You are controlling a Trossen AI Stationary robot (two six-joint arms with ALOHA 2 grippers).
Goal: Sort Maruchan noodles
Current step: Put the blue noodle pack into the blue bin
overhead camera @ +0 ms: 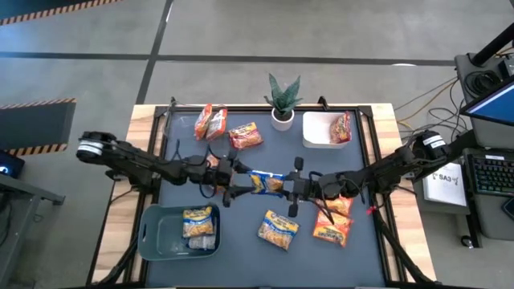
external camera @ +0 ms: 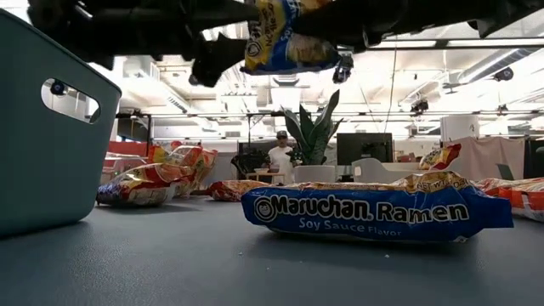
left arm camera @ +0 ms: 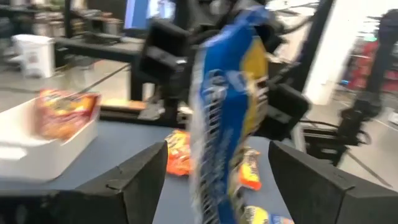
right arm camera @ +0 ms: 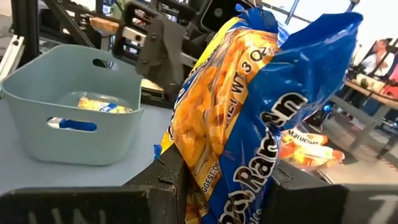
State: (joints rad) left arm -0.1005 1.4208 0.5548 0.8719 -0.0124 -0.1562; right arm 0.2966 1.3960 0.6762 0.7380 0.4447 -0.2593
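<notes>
A yellow-and-blue Maruchan packet (overhead camera: 265, 183) hangs in the air over the table's middle, between my two grippers. My right gripper (overhead camera: 286, 186) comes from the right and is shut on it. My left gripper (overhead camera: 239, 181) comes from the left and is open; in the left wrist view its fingers (left arm camera: 143, 180) stand on either side of the packet (left arm camera: 227, 118) with gaps. In the low view the packet (external camera: 285, 38) is well above the table. More packets lie around: orange ones (overhead camera: 210, 122) at the far left, a yellow one (overhead camera: 278, 229) near the front. My right gripper pinches the packet's right end (right arm camera: 230, 168) between its two fingers (right arm camera: 174, 180), coming level from the table's right side. The packet is lifted clear, stands on edge and reaches out from the fingers toward the left arm.
A grey-blue bin (overhead camera: 152, 233) at the near left holds yellow packets. A white tray (overhead camera: 315, 132) at the far right holds a red packet. A potted plant (overhead camera: 283, 100) stands at the far edge. Orange packets (overhead camera: 333, 225) lie under the right arm. A soy sauce packet (external camera: 374, 212) lies near the low camera.
</notes>
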